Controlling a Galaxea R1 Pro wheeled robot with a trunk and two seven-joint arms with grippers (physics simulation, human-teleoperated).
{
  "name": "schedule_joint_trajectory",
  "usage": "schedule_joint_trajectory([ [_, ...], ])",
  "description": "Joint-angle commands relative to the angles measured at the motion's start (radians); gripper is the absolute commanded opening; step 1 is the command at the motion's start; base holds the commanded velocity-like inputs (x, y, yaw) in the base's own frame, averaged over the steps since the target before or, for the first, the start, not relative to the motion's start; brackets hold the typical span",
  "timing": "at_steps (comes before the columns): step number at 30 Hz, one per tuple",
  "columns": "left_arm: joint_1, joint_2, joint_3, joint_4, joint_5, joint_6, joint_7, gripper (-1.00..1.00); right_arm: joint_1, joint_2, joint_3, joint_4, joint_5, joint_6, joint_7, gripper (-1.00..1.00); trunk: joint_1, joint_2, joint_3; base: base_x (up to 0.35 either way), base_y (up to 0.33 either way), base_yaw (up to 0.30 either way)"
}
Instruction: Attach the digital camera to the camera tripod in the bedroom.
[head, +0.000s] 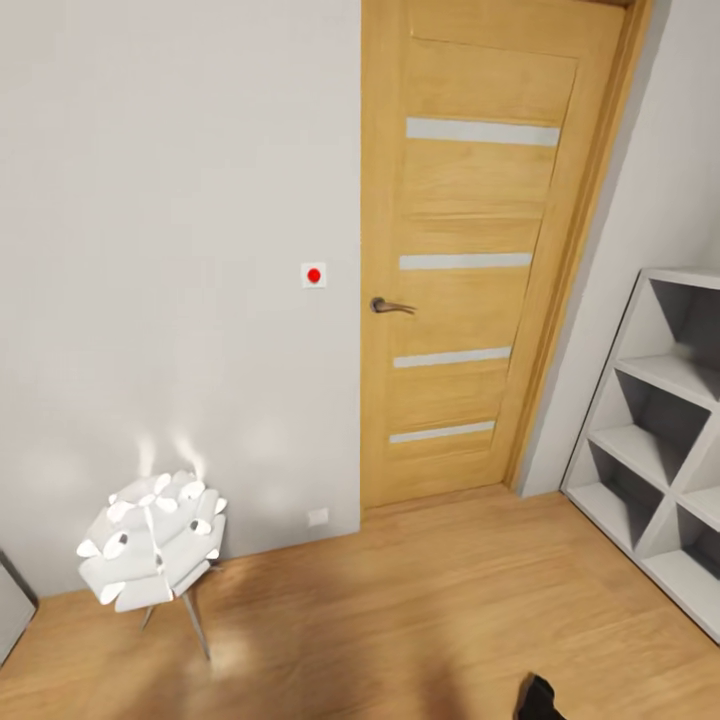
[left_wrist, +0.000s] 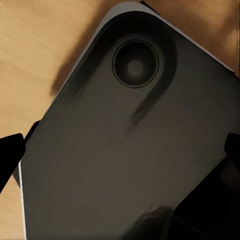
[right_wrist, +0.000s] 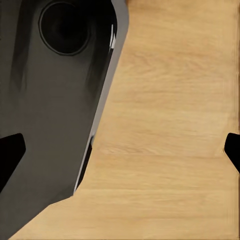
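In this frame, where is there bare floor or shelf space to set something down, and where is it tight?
Open wood floor runs from the closed door to the white shelf unit. The shelf unit's visible cubbies look bare. It is tighter at the wall corner, where the white petal lamp stands on thin legs.

No readable text, labels, brands or numbers anywhere. Closest thing to a sign was a small white wall plate (head: 314, 275) with a plain red dot, beside the wooden door (head: 480, 250); no lettering on it.
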Motion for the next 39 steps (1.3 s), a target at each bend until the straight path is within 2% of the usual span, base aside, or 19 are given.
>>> schedule_joint_trajectory([
  [1, 0.0, -0.001, 0.001, -0.002, 0.0, -0.002, 0.004, 1.0, -0.001, 0.0, -0.005, 0.001, 0.007, -0.004, -0.002, 1.0, 0.001, 0.0, -0.001, 0.324, 0.0, 0.0],
  [13, 0.0, -0.001, 0.001, -0.002, 0.0, -0.003, 0.004, 1.0, -0.001, -0.001, -0.005, 0.001, 0.004, -0.004, -0.002, 1.0, 0.001, 0.0, -0.001, 0.324, 0.016, 0.0],
  [39, 0.0, -0.001, 0.001, -0.002, 0.0, -0.003, 0.001, 1.0, -0.001, -0.002, -0.005, 0.003, 0.007, -0.004, -0.002, 1.0, 0.001, 0.0, -0.001, 0.324, 0.127, 0.0],
])
